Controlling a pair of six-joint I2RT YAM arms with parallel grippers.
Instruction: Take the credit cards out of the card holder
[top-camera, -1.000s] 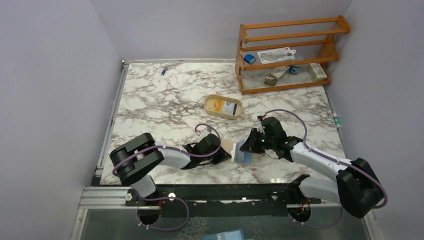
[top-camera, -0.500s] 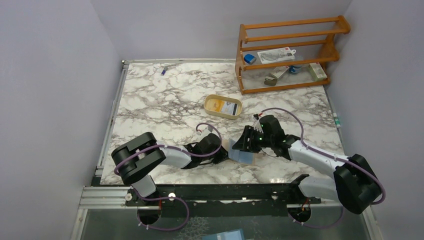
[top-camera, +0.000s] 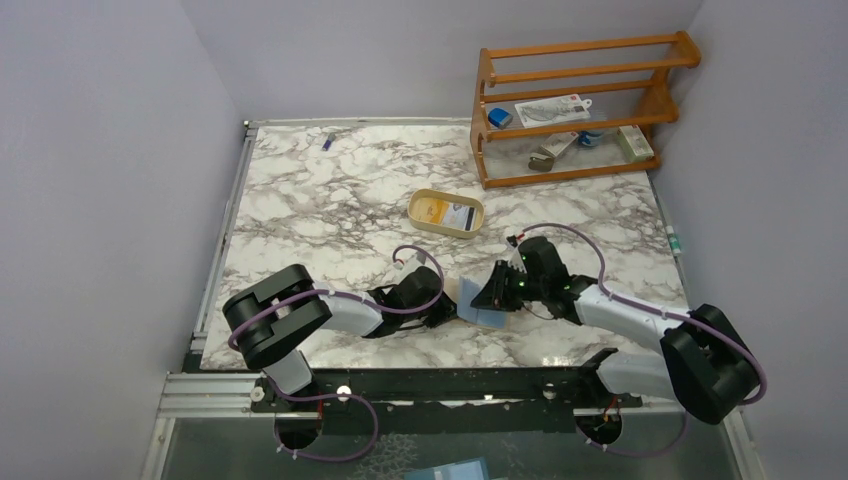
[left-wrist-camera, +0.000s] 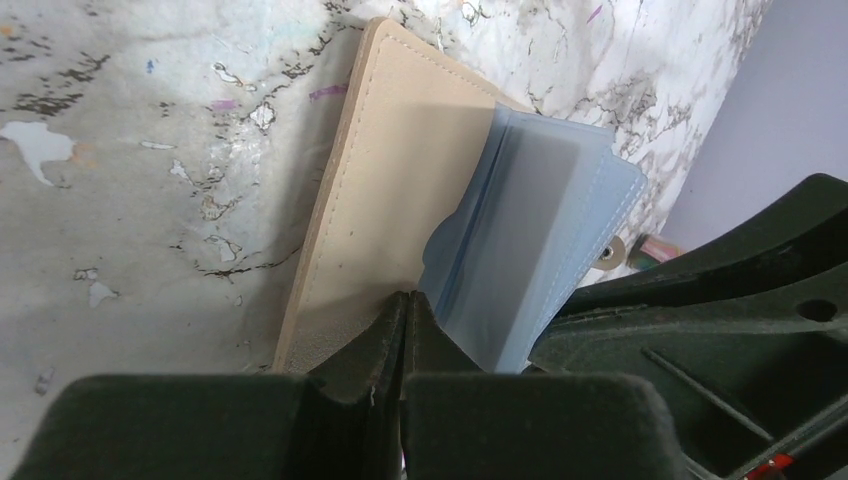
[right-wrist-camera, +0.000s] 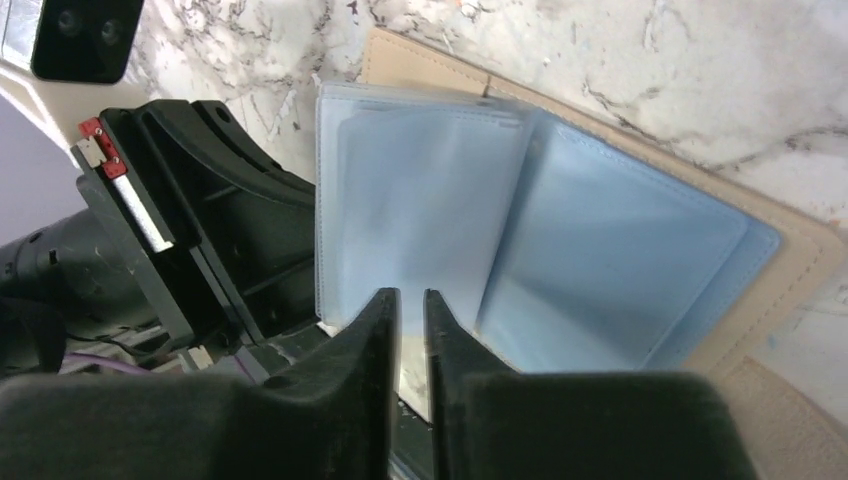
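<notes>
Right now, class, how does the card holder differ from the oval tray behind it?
The card holder lies open between the left gripper and right gripper, pale blue sleeves showing; the oval tray stands apart. The card holder is rectangular; the tray is rimmed, with a yellow card inside. Both are tan.

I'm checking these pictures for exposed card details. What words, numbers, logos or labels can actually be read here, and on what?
No text can be read in any view.
On the cards in the tan tray: print too small to read.
On the white packet on the wooden rack: red and dark marks, too small to read.
On the card holder: pale blue sleeves, no lettering showing.
</notes>
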